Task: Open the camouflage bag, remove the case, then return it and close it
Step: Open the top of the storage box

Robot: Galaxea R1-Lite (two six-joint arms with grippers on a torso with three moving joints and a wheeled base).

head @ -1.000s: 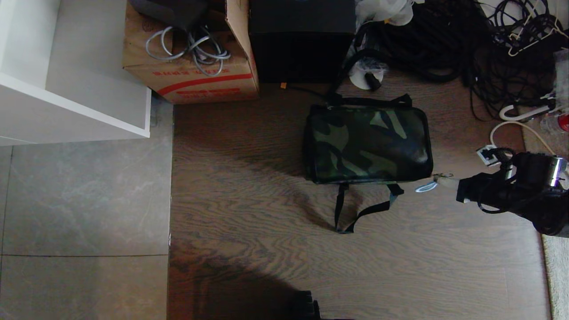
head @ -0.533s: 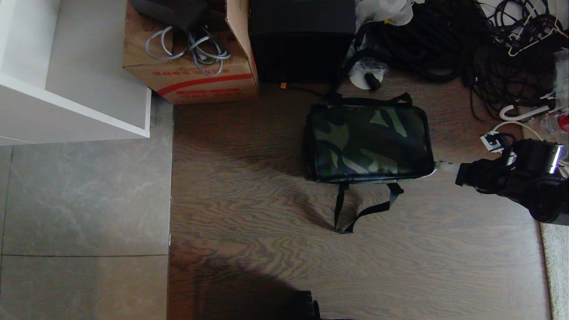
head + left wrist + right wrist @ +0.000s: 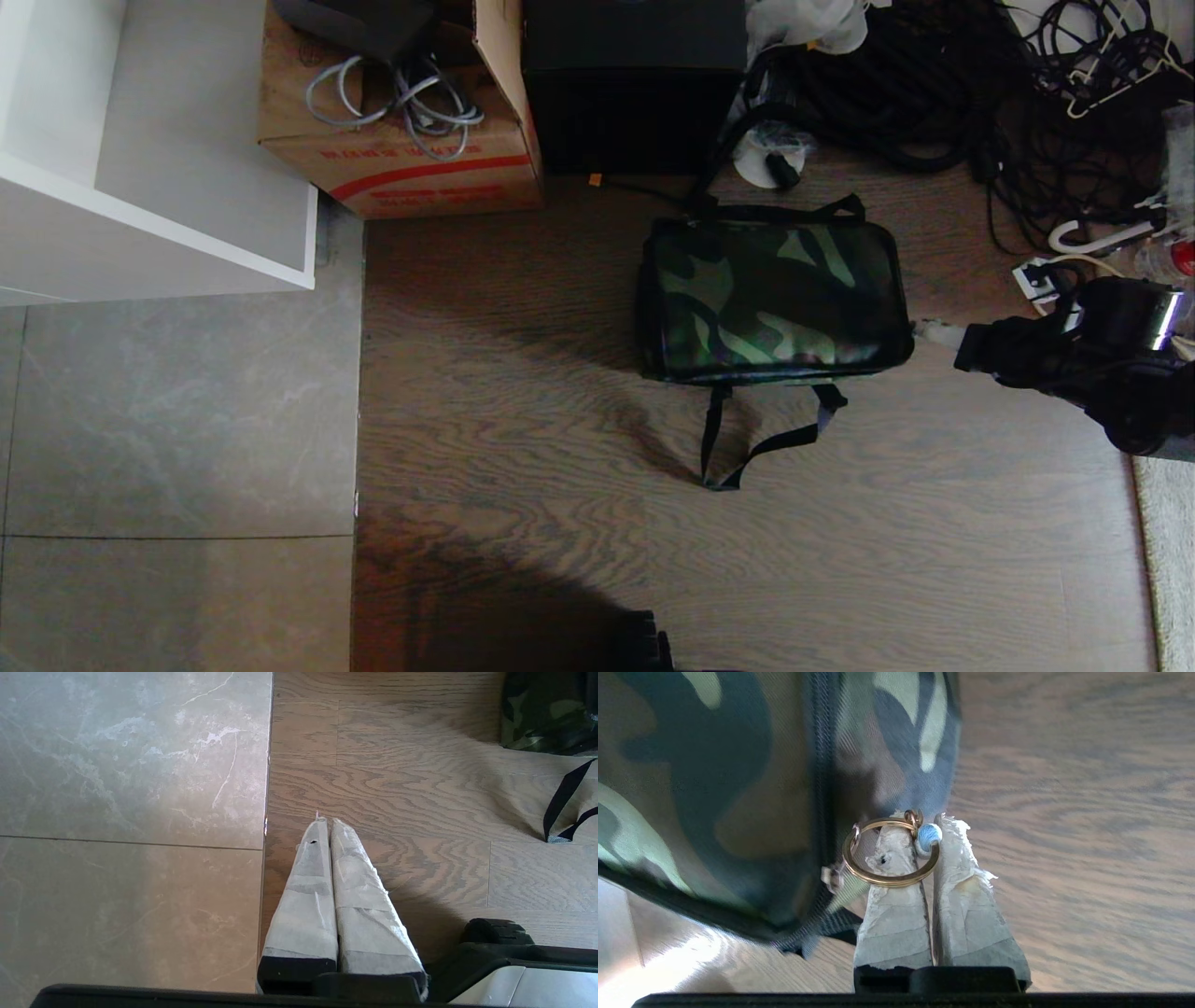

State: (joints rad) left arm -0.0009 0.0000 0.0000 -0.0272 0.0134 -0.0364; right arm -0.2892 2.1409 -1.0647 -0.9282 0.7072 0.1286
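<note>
The camouflage bag (image 3: 773, 301), soft and glossy with black webbing straps, lies zipped on the wood-grain floor (image 3: 523, 448). At its right end my right gripper (image 3: 930, 833), fingers wrapped in frayed pale tape, is pinched tight on the pale blue loop (image 3: 930, 836) strung on a brass ring (image 3: 891, 851). My left gripper (image 3: 326, 823) hangs closed, well apart from the bag.

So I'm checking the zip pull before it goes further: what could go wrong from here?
The right gripper pinches only the thin blue loop on the gold ring at its very fingertips, so it may slip out. Nothing holds the bag down, and the left gripper is parked away over the floor, so the bag may drag instead of unzipping.
</note>
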